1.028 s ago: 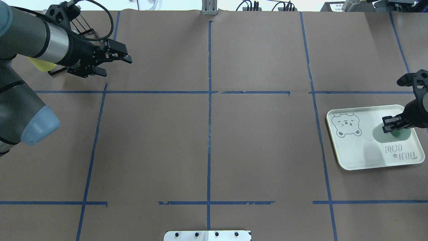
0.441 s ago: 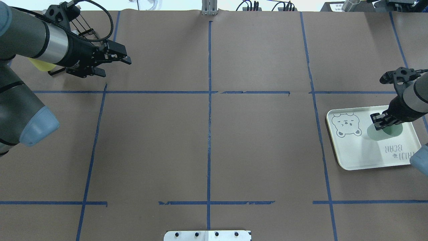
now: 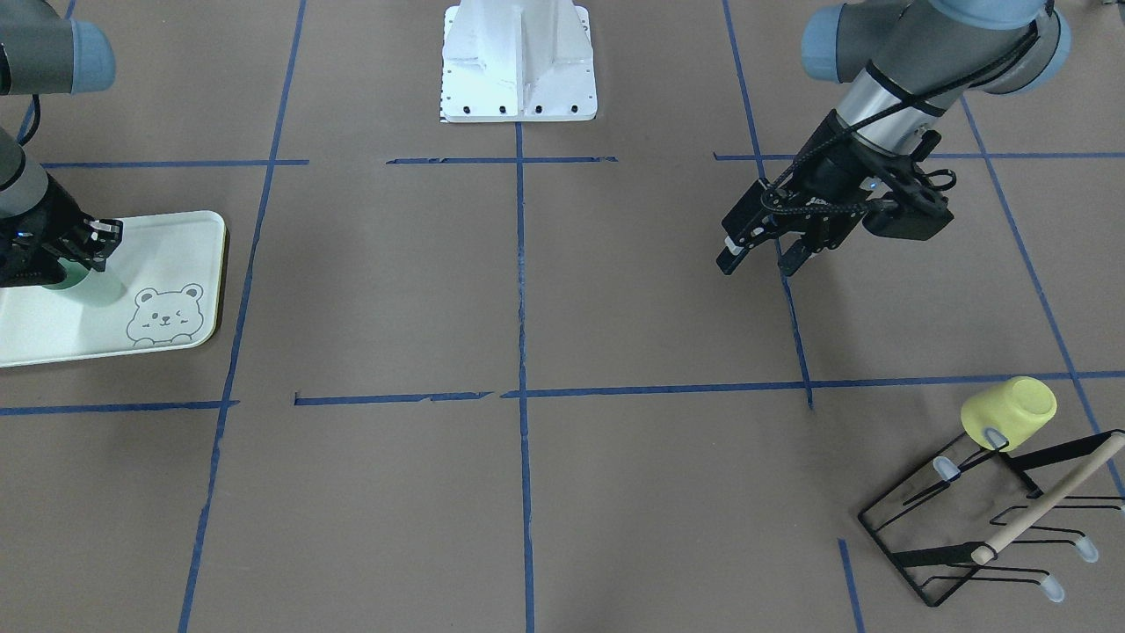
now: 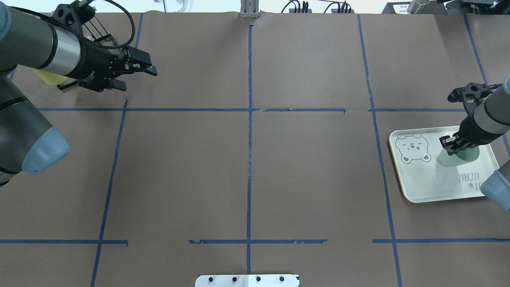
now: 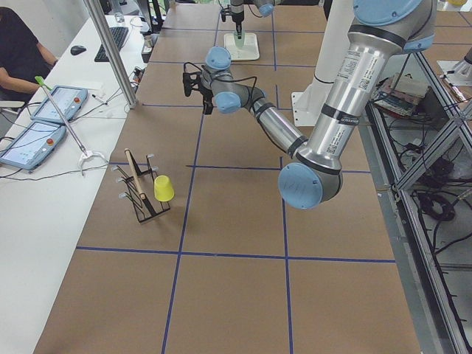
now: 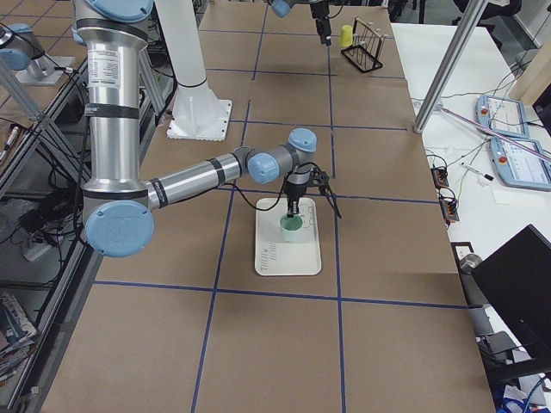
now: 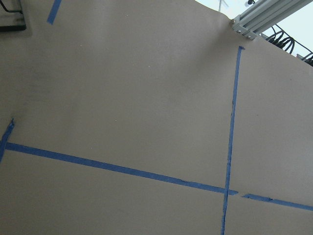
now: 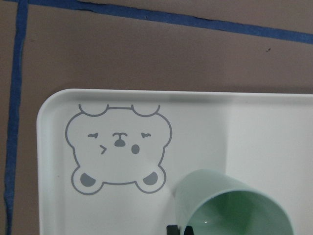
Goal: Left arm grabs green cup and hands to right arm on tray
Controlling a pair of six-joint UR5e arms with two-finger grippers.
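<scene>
Two arms, closing step | green cup (image 4: 462, 158) upright on tray (image 4: 414, 187) | right end effector (image 4: 448, 144) seemingly pinching its rim | left end effector (image 3: 756, 262) spread, empty, well apart above desk (image 4: 310, 179) | next: release cleanly, lift straight without tipping.

Robotics lab: tape-gridded table (image 4: 310, 179), teach pendants (image 5: 59, 103).

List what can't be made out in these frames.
Right end effector on the green cup: fingers hidden by the wrist overhead, cut off by the wrist view's bottom edge; grip unclear.
Yellow cup: mostly behind the left arm overhead.
Tray: cut by the front view's left edge; lettering partly under the right arm overhead.
Left end effector: not in its wrist view.
</scene>
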